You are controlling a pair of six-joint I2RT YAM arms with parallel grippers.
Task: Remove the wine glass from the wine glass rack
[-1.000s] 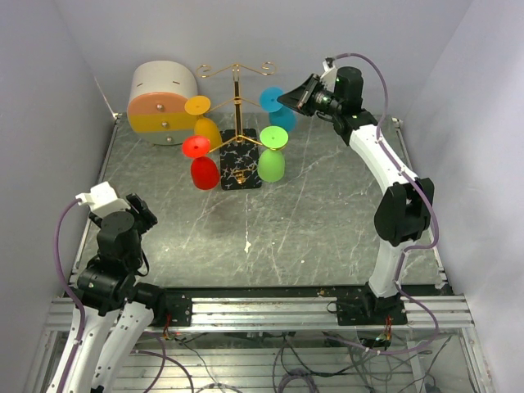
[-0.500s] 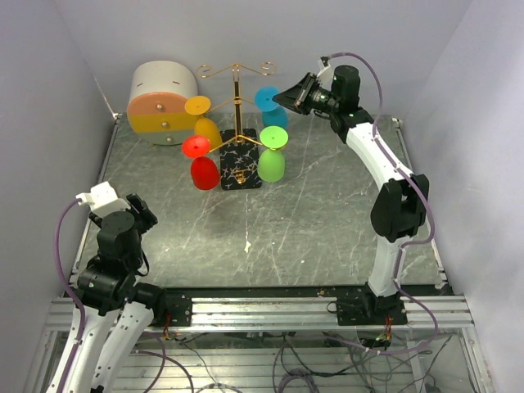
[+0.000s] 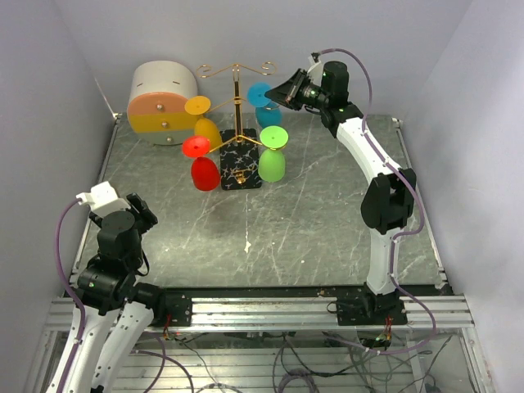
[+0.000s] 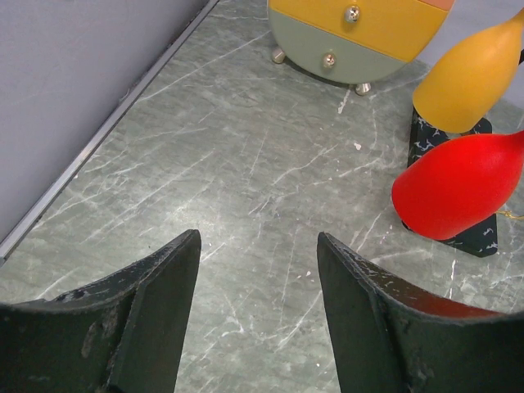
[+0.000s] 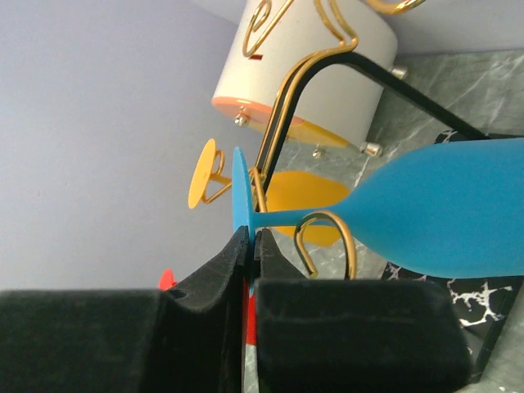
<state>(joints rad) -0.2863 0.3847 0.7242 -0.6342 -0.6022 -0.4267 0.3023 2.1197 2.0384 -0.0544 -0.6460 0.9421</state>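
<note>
Right wrist: with right gripper (image 5: pixel 248 244) clamped on blue wine glass (image 5: pixel 442 205) foot, slide stem level off wine glass rack (image 5: pixel 326 215) hook; left gripper (image 4: pixel 258 241) agape.

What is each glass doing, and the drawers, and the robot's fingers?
blue wine glass: hanging upside down on the rack, foot pinched
red wine glass: hanging upside down, untouched
yellow wine glass: hanging upside down, untouched
green wine glass: hanging upside down, untouched
wine glass rack: standing upright
drawer box: drawers shut
left fingers: open, empty
right fingers: shut on the blue wine glass's foot
</note>
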